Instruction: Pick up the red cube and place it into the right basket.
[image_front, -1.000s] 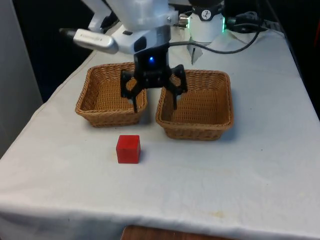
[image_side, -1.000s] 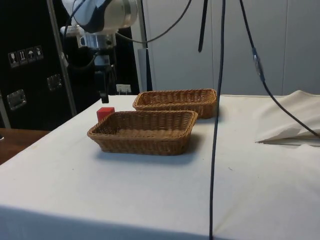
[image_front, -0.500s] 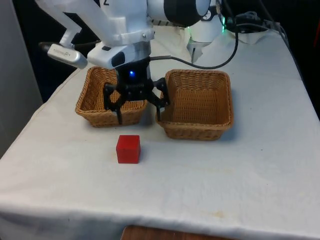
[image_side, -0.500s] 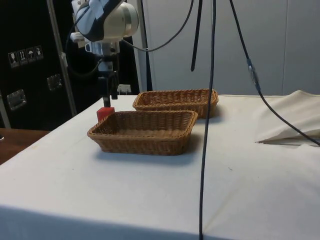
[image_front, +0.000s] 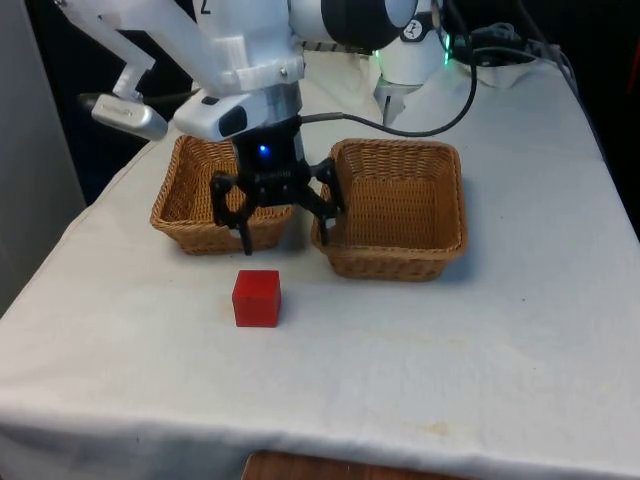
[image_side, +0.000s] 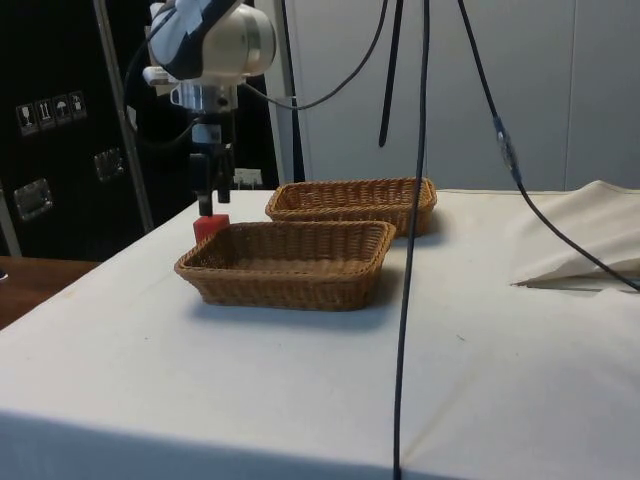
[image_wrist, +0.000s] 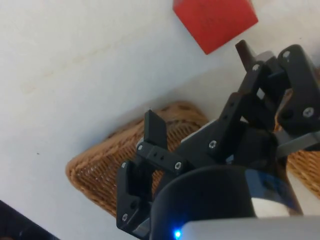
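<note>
A red cube (image_front: 257, 298) sits on the white cloth in front of the left wicker basket (image_front: 190, 205); it also shows in the side view (image_side: 210, 227) and the wrist view (image_wrist: 215, 17). The right basket (image_front: 440, 215) stands beside the left one, and in the side view it is the nearer one (image_side: 285, 265). My gripper (image_front: 283, 238) hangs open with nothing between its fingers, above the front rims of the two baskets and a little behind and above the cube. From the side, the gripper (image_side: 210, 200) hangs just over the cube. Both fingers (image_wrist: 156, 130) are spread wide.
The far basket (image_side: 350, 200) in the side view is the left one. A basket's corner (image_wrist: 100, 175) lies under the gripper in the wrist view. Cables (image_side: 405, 250) hang across the side view. Bare cloth (image_front: 420, 350) stretches in front of the baskets.
The gripper has moved left towards the cube and dropped lower, staying open. The cube has not moved.
</note>
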